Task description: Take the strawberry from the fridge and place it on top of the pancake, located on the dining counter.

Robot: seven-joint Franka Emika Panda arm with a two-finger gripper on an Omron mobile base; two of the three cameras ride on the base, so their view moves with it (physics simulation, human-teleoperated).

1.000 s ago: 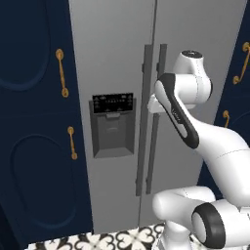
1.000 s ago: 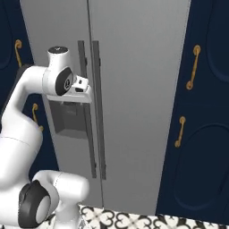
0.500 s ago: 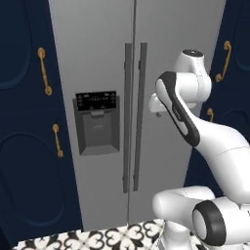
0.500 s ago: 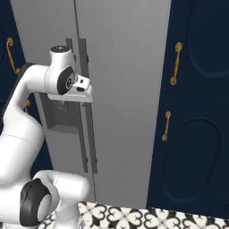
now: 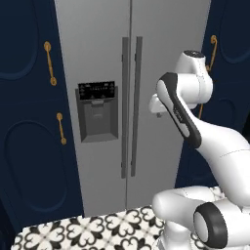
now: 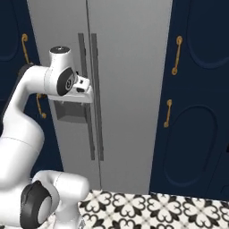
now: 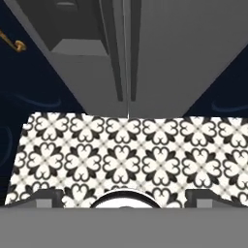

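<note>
fridge (image 5: 146,58): both doors closed (dark bar handles side by side) | end effector (image 7: 124,196): fingers spread wide, holding nothing, over patterned floor tiles (image 7: 126,155)

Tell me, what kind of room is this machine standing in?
Most likely a kitchen: a tall steel two-door fridge with a dispenser, navy cabinets with gold handles on either side, and a patterned tile floor.
</note>
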